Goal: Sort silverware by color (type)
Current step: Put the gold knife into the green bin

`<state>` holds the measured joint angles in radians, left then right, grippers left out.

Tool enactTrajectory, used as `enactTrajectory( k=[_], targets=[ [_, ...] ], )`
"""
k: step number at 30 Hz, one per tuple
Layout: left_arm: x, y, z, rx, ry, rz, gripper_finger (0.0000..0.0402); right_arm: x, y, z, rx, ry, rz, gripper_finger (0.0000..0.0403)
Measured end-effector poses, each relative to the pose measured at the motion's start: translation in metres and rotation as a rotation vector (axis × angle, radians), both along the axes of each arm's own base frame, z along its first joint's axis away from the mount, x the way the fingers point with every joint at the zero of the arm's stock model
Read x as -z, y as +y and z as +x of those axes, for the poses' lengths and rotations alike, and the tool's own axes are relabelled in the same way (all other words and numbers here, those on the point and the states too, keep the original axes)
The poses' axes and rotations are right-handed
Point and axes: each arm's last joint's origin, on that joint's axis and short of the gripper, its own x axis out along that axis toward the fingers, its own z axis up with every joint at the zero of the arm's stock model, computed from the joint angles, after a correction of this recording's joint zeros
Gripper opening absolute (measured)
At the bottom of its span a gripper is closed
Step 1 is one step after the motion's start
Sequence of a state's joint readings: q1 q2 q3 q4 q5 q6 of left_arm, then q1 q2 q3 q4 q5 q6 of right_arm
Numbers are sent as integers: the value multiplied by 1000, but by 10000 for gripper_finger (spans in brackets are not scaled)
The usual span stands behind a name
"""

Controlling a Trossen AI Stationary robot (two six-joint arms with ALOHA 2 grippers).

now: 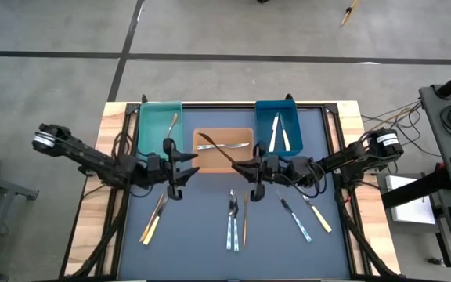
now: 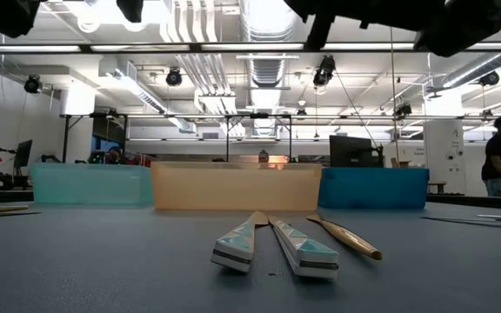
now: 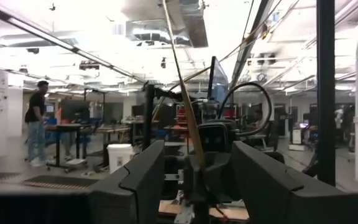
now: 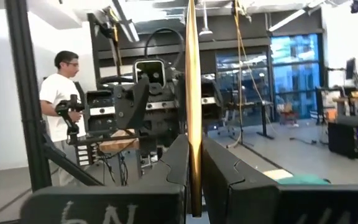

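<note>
The right pincer (image 1: 247,168) is clamped tight on a gold piece (image 4: 192,93), pinched flat between its fingers just above the orange bin (image 1: 207,134). The left pincer (image 1: 185,164) faces it with its fingers apart, short of that same thin gold piece (image 3: 182,93) — looks like a hand-off, though it's not touching yet.

Handling-wise, this silverware is light, stiff and slick — thin metal that'll want to pivot in a pinch grip, so mid-handle on the flat faces is my pick, not the narrow edge.

The rest lies on the tabletop (image 1: 202,235): one gold piece and one cream-handled piece (image 1: 153,219) toward the left, silver ones (image 1: 232,222) plus a gold one (image 1: 245,219) in the middle, and two more (image 1: 305,218) to the right. The blue bin (image 1: 266,119) and teal bin (image 1: 152,125) already hold some.

Room is tight where the two arms meet over the bins; the bin walls are the edges to watch. The tabletop in front has open gaps between clusters.
</note>
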<state>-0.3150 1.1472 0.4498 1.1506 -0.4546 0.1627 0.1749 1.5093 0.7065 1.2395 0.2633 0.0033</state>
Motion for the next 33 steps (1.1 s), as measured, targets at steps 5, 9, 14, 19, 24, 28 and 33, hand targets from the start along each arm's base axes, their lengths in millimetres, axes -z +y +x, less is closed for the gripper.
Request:
enactTrajectory(
  k=[5,9,14,19,24,28,33],
  targets=[
    [-6,-4,19,12,-3,15,169,-5,4,2,-23,-13,-59,12],
    [-13,-6,35,-1,-13,24,169,-7,7,2,-21,-17,-93,12],
    [-19,-8,54,33,-24,46,169,-7,10,2,-18,-15,-121,13],
    [-24,-10,68,43,-34,47,169,-7,11,2,-16,-13,-132,13],
    [-27,-10,77,34,-40,48,169,-7,13,1,-13,-9,-161,13],
    [-29,-9,79,30,-43,47,169,-7,13,1,-10,-8,-172,13],
    [-31,-8,79,27,-52,45,153,-7,13,1,-6,-8,-181,13]
  ],
)
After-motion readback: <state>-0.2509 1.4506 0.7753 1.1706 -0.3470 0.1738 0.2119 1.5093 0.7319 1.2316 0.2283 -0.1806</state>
